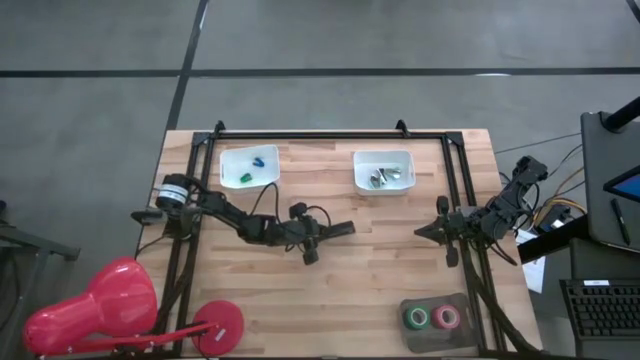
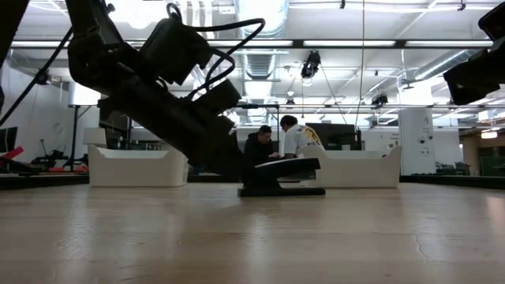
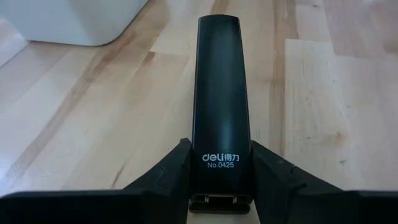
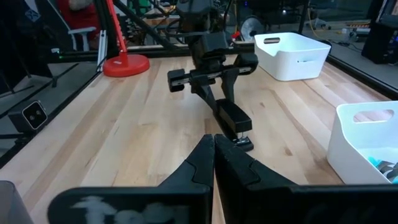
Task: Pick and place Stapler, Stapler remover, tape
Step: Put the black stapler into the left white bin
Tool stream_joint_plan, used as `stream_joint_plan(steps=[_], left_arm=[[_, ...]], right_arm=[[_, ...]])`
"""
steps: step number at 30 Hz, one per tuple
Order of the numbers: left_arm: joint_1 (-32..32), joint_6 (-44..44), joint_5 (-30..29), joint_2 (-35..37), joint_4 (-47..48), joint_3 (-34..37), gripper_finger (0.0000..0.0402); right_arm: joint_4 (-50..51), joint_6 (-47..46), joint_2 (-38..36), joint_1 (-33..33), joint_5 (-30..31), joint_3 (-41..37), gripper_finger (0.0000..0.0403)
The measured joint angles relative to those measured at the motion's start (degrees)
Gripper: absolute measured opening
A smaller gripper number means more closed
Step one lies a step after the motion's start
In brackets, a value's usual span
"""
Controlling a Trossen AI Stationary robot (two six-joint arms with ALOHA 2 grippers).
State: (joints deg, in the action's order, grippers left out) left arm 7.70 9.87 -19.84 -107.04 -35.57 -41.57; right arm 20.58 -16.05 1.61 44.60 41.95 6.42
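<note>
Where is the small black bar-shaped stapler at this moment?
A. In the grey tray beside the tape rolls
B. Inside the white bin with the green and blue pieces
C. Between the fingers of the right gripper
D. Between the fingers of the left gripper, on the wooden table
D: the left gripper has a finger on each side of the black stapler, which rests on the wooden table; the right gripper is shut and apart from it.
</note>
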Motion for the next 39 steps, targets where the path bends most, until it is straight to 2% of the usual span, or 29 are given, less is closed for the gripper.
stream_joint_plan(steps=[9, 17, 28, 35, 39], left_arm=[[-0.1, -1.0, -2.8, 0.3, 0.4, 0.4, 0.0132], [-0.1, -1.5, -7.2, 3.2, 6.1, 0.7, 0.0132], [0.0, -1.2, -15.8, 13.7, 25.0, 0.7, 0.0132], [0.5, -0.2, -25.2, 22.3, 37.9, 0.7, 0.0133], [1.6, 2.2, -32.8, 28.1, 47.2, 0.7, 0.0133]], right_arm=[[0.0, 0.0, 0.0, 0.0, 0.0, 0.0, 0.0008], [0.0, 0.0, 0.0, 0.0, 0.0, 0.0, 0.0008], [0.0, 0.0, 0.0, 0.0, 0.0, 0.0, 0.0008], [0.0, 0.0, 0.0, 0.0, 0.0, 0.0, 0.0008], [0.0, 0.0, 0.0, 0.0, 0.0, 0.0, 0.0008]])
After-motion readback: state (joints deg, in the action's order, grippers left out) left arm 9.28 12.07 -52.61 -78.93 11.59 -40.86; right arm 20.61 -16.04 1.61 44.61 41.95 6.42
